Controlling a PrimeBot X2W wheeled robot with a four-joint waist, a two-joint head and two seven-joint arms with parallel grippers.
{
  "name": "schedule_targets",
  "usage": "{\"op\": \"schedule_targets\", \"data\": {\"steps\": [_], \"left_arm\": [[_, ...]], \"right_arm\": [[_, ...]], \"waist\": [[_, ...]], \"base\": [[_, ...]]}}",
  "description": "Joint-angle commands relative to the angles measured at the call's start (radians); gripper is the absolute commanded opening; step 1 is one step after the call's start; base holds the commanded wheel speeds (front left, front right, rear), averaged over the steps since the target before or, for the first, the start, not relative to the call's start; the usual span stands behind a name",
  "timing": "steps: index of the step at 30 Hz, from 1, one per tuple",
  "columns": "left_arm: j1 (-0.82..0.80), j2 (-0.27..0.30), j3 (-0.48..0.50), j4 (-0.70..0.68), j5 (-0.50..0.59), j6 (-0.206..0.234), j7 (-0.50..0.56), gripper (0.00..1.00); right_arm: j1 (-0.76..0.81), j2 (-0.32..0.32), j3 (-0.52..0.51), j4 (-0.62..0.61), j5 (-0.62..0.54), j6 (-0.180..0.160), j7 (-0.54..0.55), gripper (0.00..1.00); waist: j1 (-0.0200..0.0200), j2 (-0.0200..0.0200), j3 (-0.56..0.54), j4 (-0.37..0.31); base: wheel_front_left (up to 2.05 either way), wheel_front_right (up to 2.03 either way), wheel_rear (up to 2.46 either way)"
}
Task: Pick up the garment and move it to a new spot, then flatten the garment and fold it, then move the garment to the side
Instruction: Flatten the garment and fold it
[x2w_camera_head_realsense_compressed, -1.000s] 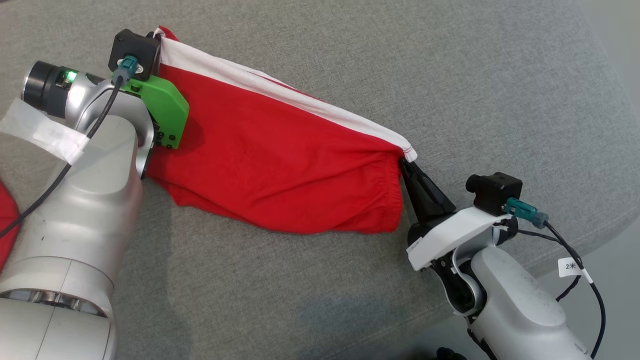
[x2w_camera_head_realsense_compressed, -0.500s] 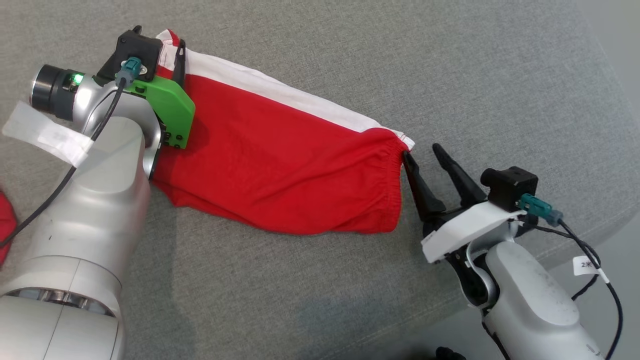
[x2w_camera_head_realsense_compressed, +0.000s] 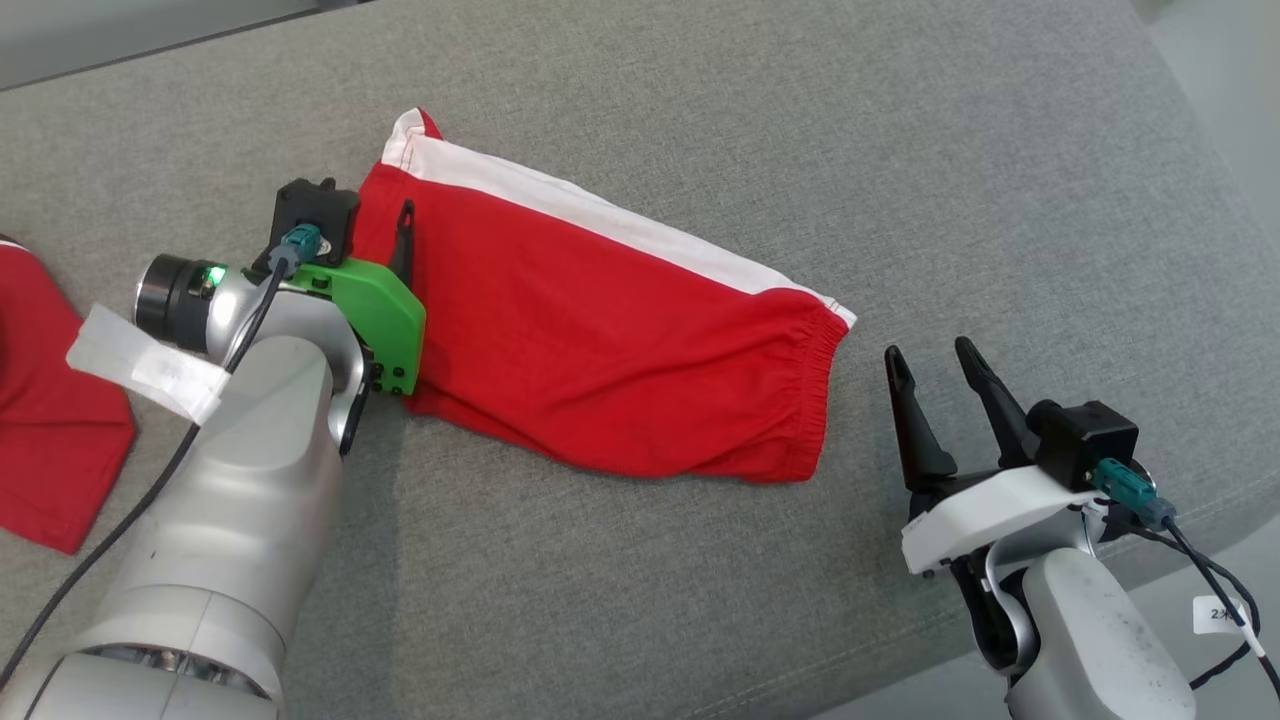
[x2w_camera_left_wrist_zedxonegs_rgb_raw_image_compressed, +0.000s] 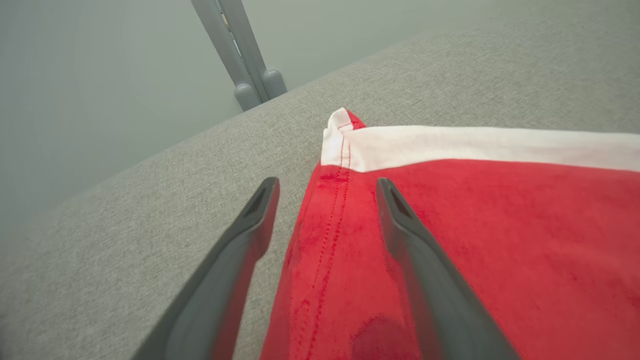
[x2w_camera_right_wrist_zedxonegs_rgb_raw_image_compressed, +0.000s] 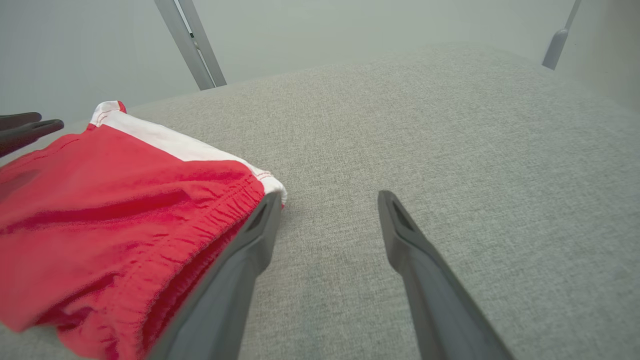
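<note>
The garment (x2w_camera_head_realsense_compressed: 610, 340) is a pair of red shorts with a white side stripe, lying folded and flat on the grey padded surface (x2w_camera_head_realsense_compressed: 900, 150). My left gripper (x2w_camera_head_realsense_compressed: 366, 208) hovers open over its left hem. In the left wrist view the left gripper (x2w_camera_left_wrist_zedxonegs_rgb_raw_image_compressed: 326, 184) straddles the stitched hem of the garment (x2w_camera_left_wrist_zedxonegs_rgb_raw_image_compressed: 475, 225) without pinching it. My right gripper (x2w_camera_head_realsense_compressed: 930, 352) stands open just right of the elastic waistband, apart from it. In the right wrist view the right gripper (x2w_camera_right_wrist_zedxonegs_rgb_raw_image_compressed: 330, 196) has bare surface between its fingers, and the waistband corner of the garment (x2w_camera_right_wrist_zedxonegs_rgb_raw_image_compressed: 125, 200) lies beside its left finger.
Another red cloth (x2w_camera_head_realsense_compressed: 50, 400) lies at the far left of the surface. The surface's front edge runs past my right arm at the lower right. Grey posts (x2w_camera_left_wrist_zedxonegs_rgb_raw_image_compressed: 247, 70) stand beyond the far edge. My left gripper's fingers (x2w_camera_right_wrist_zedxonegs_rgb_raw_image_compressed: 25, 127) show at the right wrist view's left edge.
Both grippers have opened and let go of the garment's ends. The garment now lies slack and flat. The right gripper has drawn back from the waistband. The head camera has shifted.
</note>
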Motion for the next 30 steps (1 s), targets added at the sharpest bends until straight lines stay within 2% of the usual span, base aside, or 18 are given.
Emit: {"op": "schedule_targets", "data": {"steps": [1, 4, 8, 14, 15, 16, 18, 19, 25, 30], "left_arm": [[0.025, -0.004, 0.005, 0.009, -0.011, 0.000, -0.002, 1.00], [0.059, -0.004, 0.020, 0.021, -0.035, 0.011, 0.008, 1.00], [0.082, 0.008, 0.027, 0.034, -0.053, 0.019, 0.045, 1.00], [0.104, 0.009, 0.039, 0.042, -0.077, 0.034, 0.092, 1.00], [0.107, 0.006, 0.036, 0.043, -0.078, 0.035, 0.097, 0.95], [0.110, 0.002, 0.034, 0.044, -0.080, 0.035, 0.100, 0.51], [0.116, -0.004, 0.030, 0.046, -0.082, 0.030, 0.110, 0.09], [0.120, -0.006, 0.029, 0.046, -0.086, 0.027, 0.114, 0.00], [0.142, -0.009, 0.025, 0.050, -0.101, 0.018, 0.144, 0.00], [0.169, -0.023, 0.048, 0.045, -0.136, 0.015, 0.090, 0.00]], "right_arm": [[0.018, 0.001, -0.003, 0.001, -0.006, -0.001, -0.002, 1.00], [0.034, 0.003, 0.001, 0.009, 0.008, -0.001, -0.003, 1.00], [0.033, 0.001, 0.073, 0.043, 0.015, -0.001, -0.003, 1.00], [0.018, -0.010, 0.095, 0.057, 0.026, -0.001, -0.002, 1.00], [0.018, -0.011, 0.096, 0.058, 0.028, -0.001, -0.002, 1.00], [0.020, -0.011, 0.095, 0.059, 0.028, -0.001, -0.003, 1.00], [0.026, -0.010, 0.093, 0.063, 0.026, -0.001, -0.003, 1.00], [0.028, -0.009, 0.091, 0.065, 0.026, -0.001, -0.003, 1.00], [0.024, -0.008, 0.091, 0.058, 0.038, -0.001, -0.002, 1.00], [0.043, -0.009, 0.069, 0.050, 0.043, -0.001, -0.002, 1.00]], "waist": [[0.0000, -0.0001, -0.030, 0.021], [0.0000, -0.0001, -0.040, 0.023], [0.0000, -0.0001, -0.041, 0.016], [0.0000, -0.0001, -0.038, 0.003], [0.0000, -0.0001, -0.038, 0.003], [0.0000, -0.0001, -0.040, 0.003], [0.0000, -0.0001, -0.044, 0.006], [0.0000, -0.0001, -0.048, 0.009], [0.0000, -0.0001, -0.070, 0.029], [0.0000, -0.0001, -0.112, 0.058]], "base": [[0.00, 0.00, 0.00], [0.00, 0.00, 0.00], [0.00, 0.00, 0.00], [0.00, 0.00, 0.00], [0.00, 0.00, 0.00], [0.00, 0.00, 0.00], [0.00, 0.00, 0.00], [0.00, 0.00, 0.00], [0.00, 0.00, 0.00], [0.00, 0.00, 0.00]]}}
